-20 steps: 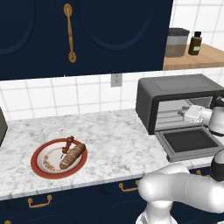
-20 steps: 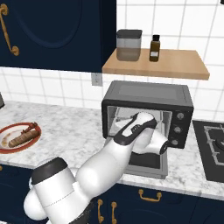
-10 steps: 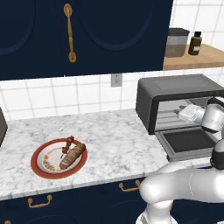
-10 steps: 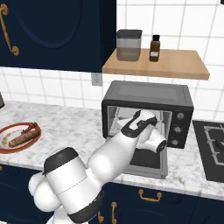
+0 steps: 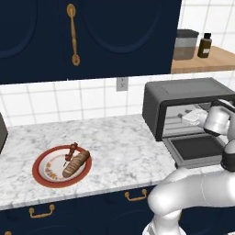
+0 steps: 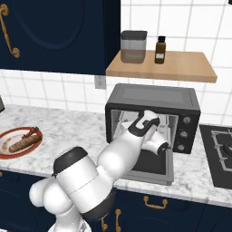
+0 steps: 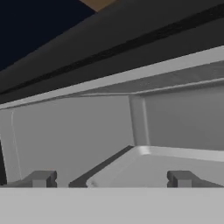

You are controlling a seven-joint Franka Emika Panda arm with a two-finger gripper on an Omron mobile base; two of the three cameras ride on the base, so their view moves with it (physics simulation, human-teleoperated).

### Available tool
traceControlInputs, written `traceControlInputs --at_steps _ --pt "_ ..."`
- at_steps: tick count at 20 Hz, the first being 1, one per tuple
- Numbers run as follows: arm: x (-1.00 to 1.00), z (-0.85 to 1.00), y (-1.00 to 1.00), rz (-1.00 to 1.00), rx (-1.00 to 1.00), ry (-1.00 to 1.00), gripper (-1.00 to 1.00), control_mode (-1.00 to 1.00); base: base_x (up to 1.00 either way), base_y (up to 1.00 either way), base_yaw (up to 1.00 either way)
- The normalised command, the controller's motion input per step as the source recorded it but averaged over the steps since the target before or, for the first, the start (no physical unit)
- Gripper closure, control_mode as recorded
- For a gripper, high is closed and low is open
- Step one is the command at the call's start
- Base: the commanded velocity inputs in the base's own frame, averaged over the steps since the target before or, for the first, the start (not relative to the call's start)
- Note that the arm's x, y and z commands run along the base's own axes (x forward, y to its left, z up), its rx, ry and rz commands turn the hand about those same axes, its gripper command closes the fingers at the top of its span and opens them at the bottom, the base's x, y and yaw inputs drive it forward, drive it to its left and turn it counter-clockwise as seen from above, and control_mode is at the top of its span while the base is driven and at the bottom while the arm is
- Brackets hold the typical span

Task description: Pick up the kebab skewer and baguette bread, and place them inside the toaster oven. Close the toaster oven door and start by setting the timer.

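Observation:
The kebab skewer (image 5: 71,151) and the baguette bread (image 5: 76,164) lie side by side on a red-rimmed plate (image 5: 41,176) at the left of the marble counter. From the other side, the skewer (image 6: 31,132) and the bread (image 6: 20,144) rest on the same plate (image 6: 9,154). The dark grey toaster oven (image 5: 183,94) (image 6: 154,96) stands at the right, its door (image 5: 196,148) (image 6: 156,166) dropped flat. My gripper (image 5: 195,117) (image 6: 163,146) (image 7: 111,179) hovers at the oven mouth, far from the food. It is open, fingertips (image 7: 41,178) wide apart, nothing between them.
A wooden shelf (image 6: 181,68) above the oven carries a grey canister (image 6: 133,46) and a brown bottle (image 6: 160,50). Dark blue cabinets (image 5: 92,36) hang over the counter. A stovetop (image 6: 219,154) lies right of the oven. My arm's white links (image 6: 113,158) span the counter front.
My hand has edged slightly left at the oven mouth while the arm's lower links swung round. The jaws stay open. Skewer and bread have not moved.

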Motion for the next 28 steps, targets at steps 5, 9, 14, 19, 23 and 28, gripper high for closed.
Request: traceControlInputs --at_steps 5,9,14,19,23,28 --pt "0.38 -0.21 0.00 -0.05 0.00 -0.03 -1.00 -1.00 0.00 0.00 0.00" --pt "0.22 -0.24 -0.05 -0.06 0.00 -0.02 -1.00 -1.00 0.00 0.00 0.00" --pt "0.26 -0.08 -0.05 -0.06 0.00 -0.01 -1.00 -1.00 0.00 0.00 0.00" --pt "0.22 -0.04 -0.04 -0.05 0.00 -0.02 -1.00 -1.00 0.00 0.00 0.00" --pt "-0.01 -0.20 -0.14 -0.05 0.00 0.00 -1.00 -1.00 0.00 0.00 0.00" --pt "-0.21 -0.32 -0.16 -0.05 0.00 0.00 -1.00 -1.00 0.00 0.00 0.00"
